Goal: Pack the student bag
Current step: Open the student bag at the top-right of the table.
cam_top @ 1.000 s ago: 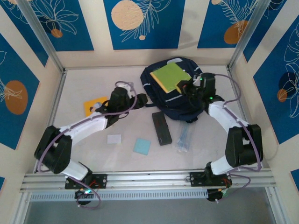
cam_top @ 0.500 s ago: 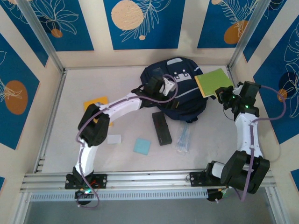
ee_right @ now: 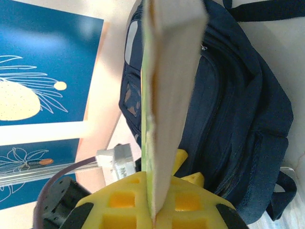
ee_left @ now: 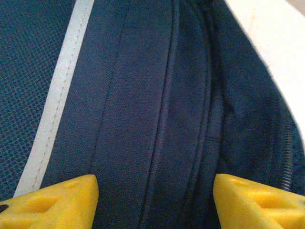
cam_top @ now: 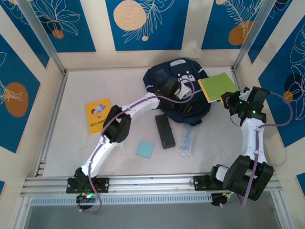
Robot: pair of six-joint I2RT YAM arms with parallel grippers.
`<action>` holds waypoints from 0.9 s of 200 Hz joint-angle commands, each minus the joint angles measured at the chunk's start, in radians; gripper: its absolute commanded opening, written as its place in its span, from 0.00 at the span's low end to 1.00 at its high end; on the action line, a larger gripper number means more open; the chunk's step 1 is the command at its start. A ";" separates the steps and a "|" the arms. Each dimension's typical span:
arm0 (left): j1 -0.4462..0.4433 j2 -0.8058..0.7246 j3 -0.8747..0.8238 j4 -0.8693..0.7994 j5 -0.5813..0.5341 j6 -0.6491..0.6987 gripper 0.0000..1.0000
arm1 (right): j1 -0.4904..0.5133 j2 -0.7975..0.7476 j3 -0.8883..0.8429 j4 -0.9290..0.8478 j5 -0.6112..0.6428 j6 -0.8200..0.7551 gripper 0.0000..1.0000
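The student bag point(cam_top: 183, 102) is a navy-blue backpack lying at the back middle of the table. My left gripper point(cam_top: 167, 87) reaches over its top. Seen from the left wrist, that gripper point(ee_left: 155, 205) is open, and each yellow fingertip point(ee_left: 57, 200) stands to one side of a zipper seam on the bag point(ee_left: 143, 95). My right gripper point(cam_top: 228, 99) hovers to the right of the bag and is shut on a green book point(cam_top: 218, 86). In the right wrist view the gripper point(ee_right: 157, 200) pinches the book point(ee_right: 171, 71) edge-on, with the bag point(ee_right: 238, 119) behind it.
On the table lie an orange booklet point(cam_top: 98, 115) at the left, a black case point(cam_top: 165, 130), a light blue square point(cam_top: 145, 149) and a clear packet of pens point(cam_top: 188, 140) in front of the bag. Blue-patterned walls and metal posts close in the table.
My right gripper carried the green book off the bag's top to the right. My left arm swung from the table's left to over the bag, which uncovered the orange booklet.
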 commanded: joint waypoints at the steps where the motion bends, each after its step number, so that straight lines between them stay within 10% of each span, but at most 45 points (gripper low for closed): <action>1: -0.019 0.040 0.070 -0.088 0.006 0.045 0.65 | -0.014 -0.023 0.010 0.014 -0.046 -0.023 0.00; 66: -0.041 0.095 0.080 -0.182 -0.141 0.123 0.51 | -0.046 -0.046 -0.002 0.012 -0.056 -0.009 0.00; 99: -0.041 0.090 0.096 -0.217 -0.168 0.141 0.00 | -0.066 -0.058 -0.003 0.008 -0.055 -0.004 0.00; 180: -0.007 -0.129 0.079 -0.125 -0.063 -0.046 0.00 | -0.170 -0.106 -0.019 -0.005 -0.036 0.006 0.00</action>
